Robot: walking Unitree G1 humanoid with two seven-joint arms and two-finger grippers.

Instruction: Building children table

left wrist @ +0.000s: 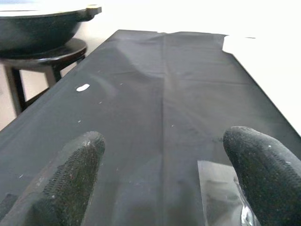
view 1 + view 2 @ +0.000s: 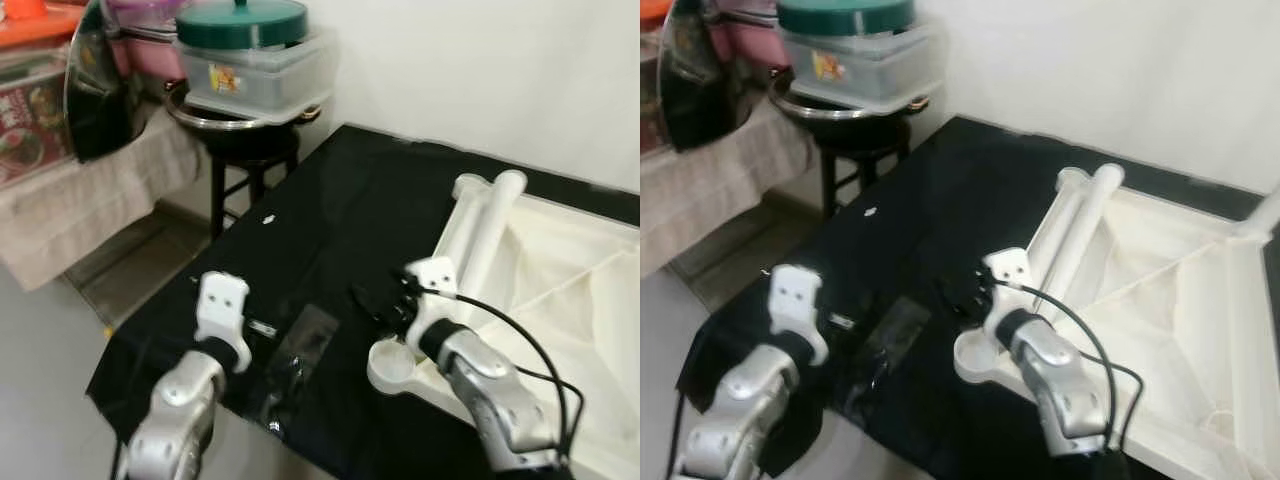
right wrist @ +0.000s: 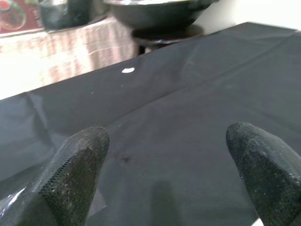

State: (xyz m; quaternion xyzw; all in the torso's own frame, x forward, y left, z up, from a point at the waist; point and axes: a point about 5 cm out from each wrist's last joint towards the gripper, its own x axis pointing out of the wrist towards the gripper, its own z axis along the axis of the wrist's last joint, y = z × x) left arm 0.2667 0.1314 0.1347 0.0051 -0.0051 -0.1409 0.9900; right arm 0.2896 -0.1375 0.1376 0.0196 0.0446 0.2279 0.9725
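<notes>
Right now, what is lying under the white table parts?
A black sheet lies under the white table parts and spreads out toward the stool. Whatever is beneath the sheet is covered and cannot be seen.

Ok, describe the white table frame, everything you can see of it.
The table frame looks like white plastic and lies flat on the black cloth, its underside apparently up, with ribs crossing inside the tray-like top. One round leg lies along its left edge. A round socket sits at the near corner, just beside the right gripper.
</notes>
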